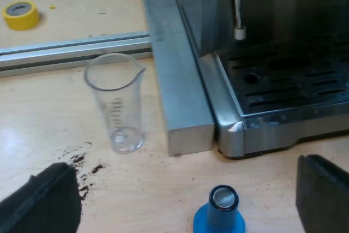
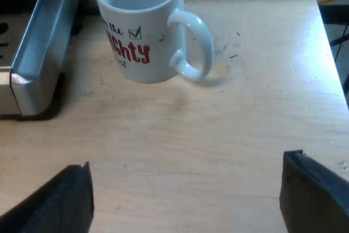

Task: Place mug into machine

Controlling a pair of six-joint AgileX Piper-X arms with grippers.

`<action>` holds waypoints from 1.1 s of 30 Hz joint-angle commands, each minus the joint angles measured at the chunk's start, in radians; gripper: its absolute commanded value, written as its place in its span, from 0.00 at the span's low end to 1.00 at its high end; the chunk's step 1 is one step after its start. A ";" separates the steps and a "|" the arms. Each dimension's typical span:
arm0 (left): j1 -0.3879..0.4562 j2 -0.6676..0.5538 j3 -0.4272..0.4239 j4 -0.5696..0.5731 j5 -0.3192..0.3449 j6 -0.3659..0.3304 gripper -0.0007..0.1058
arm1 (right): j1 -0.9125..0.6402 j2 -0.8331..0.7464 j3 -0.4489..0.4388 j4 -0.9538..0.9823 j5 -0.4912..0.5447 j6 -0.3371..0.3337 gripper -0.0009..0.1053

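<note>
Pale wood tabletop (image 2: 180, 135) carries the whole setup. Right wrist view: a white mug (image 2: 139, 31) with red lettering stands upright on the wood, just beside the steel corner of the espresso machine (image 2: 32, 64), handle turned away from the machine. Your right gripper (image 2: 188, 189) hovers short of the mug, jaws wide apart, nothing between them, no contact. Left wrist view: your left gripper (image 1: 185, 195) likewise has its jaws spread and empty, with a blue tamper (image 1: 219, 214) standing on the wood between its two fingers. A clear measuring glass (image 1: 115, 102) stands upright near a steel bar (image 1: 174, 69) that runs along the machine's side, with coffee grounds (image 1: 82, 165) scattered near the glass. The slotted drip tray (image 1: 294, 80) sits at the machine's front, below the steam wand (image 1: 238, 9). Judgement: the step in hand is the approach to the mug; no grasp is made and the task is barely begun. Next you need to advance the right arm, centre the jaws on the mug's body, close firmly, lift clear of the machine's edge and carry the mug onto the tray. Mind the handle, which could foul a finger.
</note>
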 commanded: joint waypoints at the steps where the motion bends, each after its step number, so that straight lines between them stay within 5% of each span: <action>1: 0.001 -0.138 0.000 -0.012 0.025 0.000 0.77 | -0.002 -0.035 -0.005 -0.020 0.007 0.016 0.68; 7: -0.023 -0.113 -0.020 -0.012 0.117 0.022 0.77 | -0.001 -0.006 -0.062 -0.023 -0.013 0.016 0.68; 14: -0.177 -0.034 -0.057 -0.115 0.233 0.022 0.77 | -0.001 0.144 -0.194 -0.017 -0.040 -0.013 0.68; 18: -0.259 0.006 -0.053 -0.167 0.242 0.042 0.77 | -0.001 0.233 -0.237 -0.019 -0.083 -0.013 0.68; 24: -0.344 0.054 -0.009 -0.228 0.348 0.053 0.77 | -0.001 0.310 -0.244 -0.028 -0.083 -0.035 0.68; 33: -0.425 0.064 0.102 -0.289 0.362 0.053 0.77 | -0.001 0.370 -0.185 -0.237 -0.019 -0.081 0.68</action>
